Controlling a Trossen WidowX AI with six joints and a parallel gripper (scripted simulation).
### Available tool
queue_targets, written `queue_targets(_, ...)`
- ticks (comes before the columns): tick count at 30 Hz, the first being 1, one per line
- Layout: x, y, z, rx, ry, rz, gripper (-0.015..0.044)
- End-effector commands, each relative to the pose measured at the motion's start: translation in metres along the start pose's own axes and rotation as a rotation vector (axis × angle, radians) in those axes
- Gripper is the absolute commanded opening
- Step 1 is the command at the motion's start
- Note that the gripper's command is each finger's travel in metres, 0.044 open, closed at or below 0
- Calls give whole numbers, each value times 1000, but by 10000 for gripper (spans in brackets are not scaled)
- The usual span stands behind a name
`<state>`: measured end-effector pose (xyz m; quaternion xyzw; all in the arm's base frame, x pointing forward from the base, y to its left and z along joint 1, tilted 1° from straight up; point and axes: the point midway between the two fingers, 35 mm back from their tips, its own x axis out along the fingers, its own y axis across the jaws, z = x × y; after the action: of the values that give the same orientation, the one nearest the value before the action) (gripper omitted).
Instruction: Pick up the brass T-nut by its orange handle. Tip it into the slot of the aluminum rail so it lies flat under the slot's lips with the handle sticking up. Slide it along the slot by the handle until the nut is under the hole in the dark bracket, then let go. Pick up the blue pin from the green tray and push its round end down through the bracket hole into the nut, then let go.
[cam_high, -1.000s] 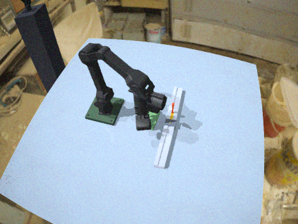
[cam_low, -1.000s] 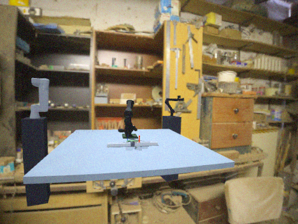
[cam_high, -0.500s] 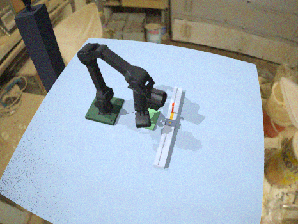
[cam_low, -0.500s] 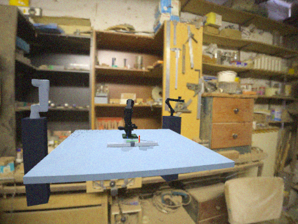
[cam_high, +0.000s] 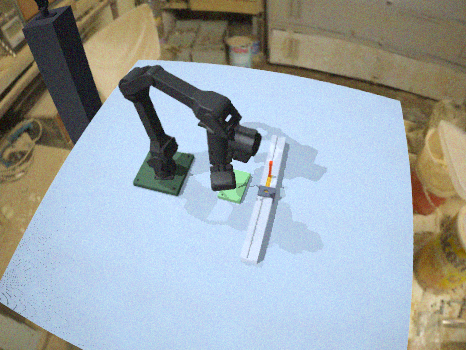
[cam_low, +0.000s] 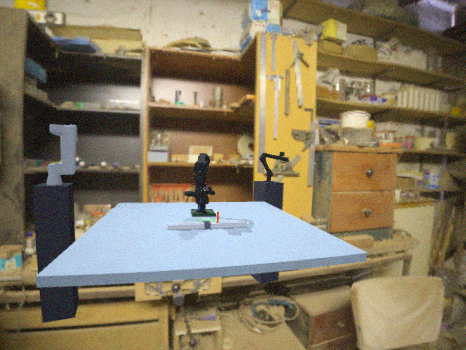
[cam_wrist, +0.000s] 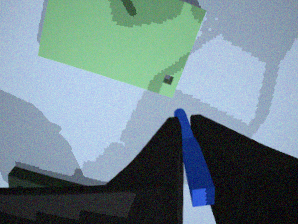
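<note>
My gripper (cam_wrist: 184, 125) is shut on the blue pin (cam_wrist: 196, 157), whose round end points out beyond the fingertips and whose square end is nearest the wrist camera. The green tray (cam_high: 242, 181) (cam_low: 204, 220) (cam_wrist: 100, 55) is below and ahead of the fingertips, with a small dark square hole near one corner. The aluminum rail (cam_high: 254, 232) (cam_low: 235, 225) lies beyond the tray. The dark bracket (cam_high: 272, 192) (cam_low: 207, 225) spans it, with a small yellowish spot at its hole. The orange handle (cam_high: 270, 167) (cam_low: 217, 216) sticks up from the slot beside the bracket. The nut's seating is too small to tell.
The arm's dark green base plate (cam_high: 186, 171) (cam_low: 197, 213) stands behind the tray. The arm and its shadows fall over the tray and the pale blue table top (cam_high: 150, 260) (cam_low: 200, 255). A dark pillar (cam_high: 62, 75) stands beside the table.
</note>
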<state>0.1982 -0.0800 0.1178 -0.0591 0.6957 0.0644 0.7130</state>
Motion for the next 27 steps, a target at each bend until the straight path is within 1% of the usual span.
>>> queue_targets(1, -3, -1, 4, -10, -3, 2, -150)
queue_targets(27, -7, -15, 83, -94, -55, -4, -150)
